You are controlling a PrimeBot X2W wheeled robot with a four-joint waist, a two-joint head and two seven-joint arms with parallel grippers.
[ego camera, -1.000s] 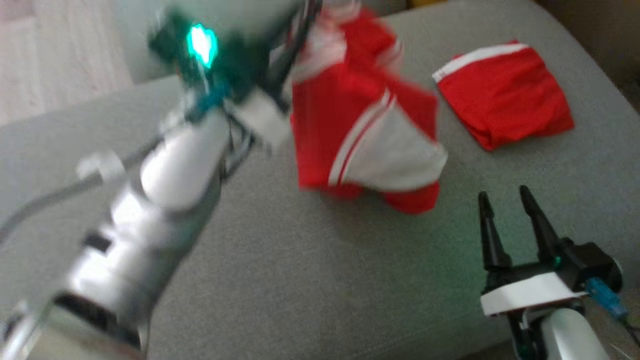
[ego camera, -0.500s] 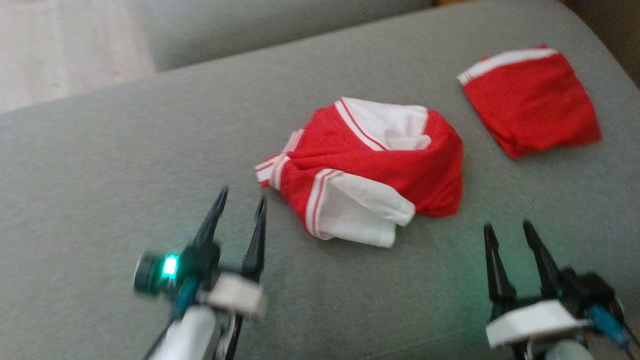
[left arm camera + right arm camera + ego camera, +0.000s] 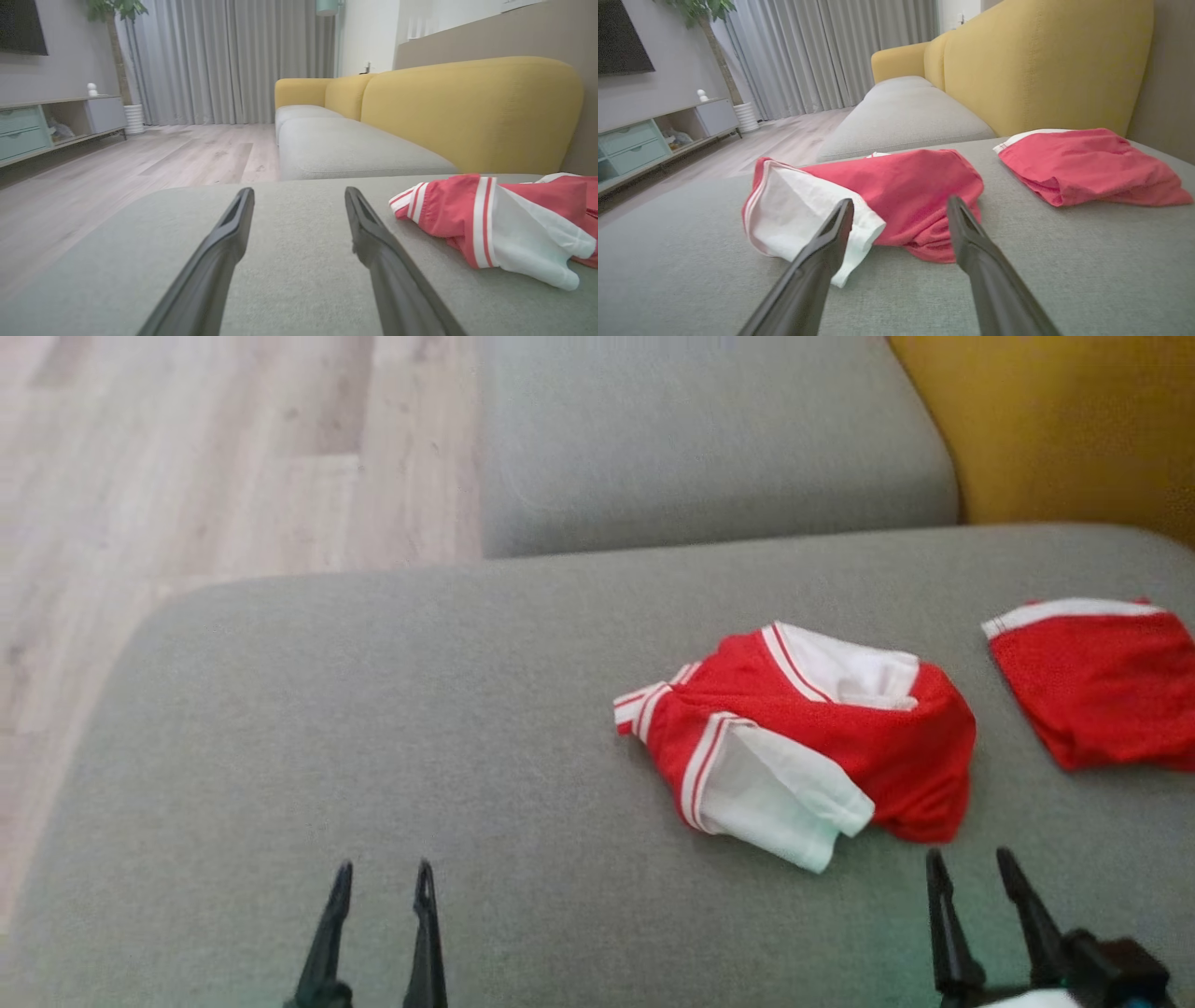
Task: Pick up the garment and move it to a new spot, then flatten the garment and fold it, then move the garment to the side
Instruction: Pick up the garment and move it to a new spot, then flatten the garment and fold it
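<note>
Evidently the garment (image 3: pixel 822 747) lay crumpled right of centre, left gripper (image 3: pixel 384 866) and right gripper (image 3: pixel 968 854) spread empty at the bottom edge; flattening seemed next, wanting its edges drawn out.

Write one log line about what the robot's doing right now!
left gripper: open, empty | right gripper: open, empty | garment: crumpled on grey sofa seat, released | next: flatten

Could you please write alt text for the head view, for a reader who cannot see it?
A crumpled red sports shirt with white sleeves lies on a grey sofa cushion, a smaller folded red piece with a white band to its right. At the bottom edge, the left gripper and the right gripper are open and empty.
</note>
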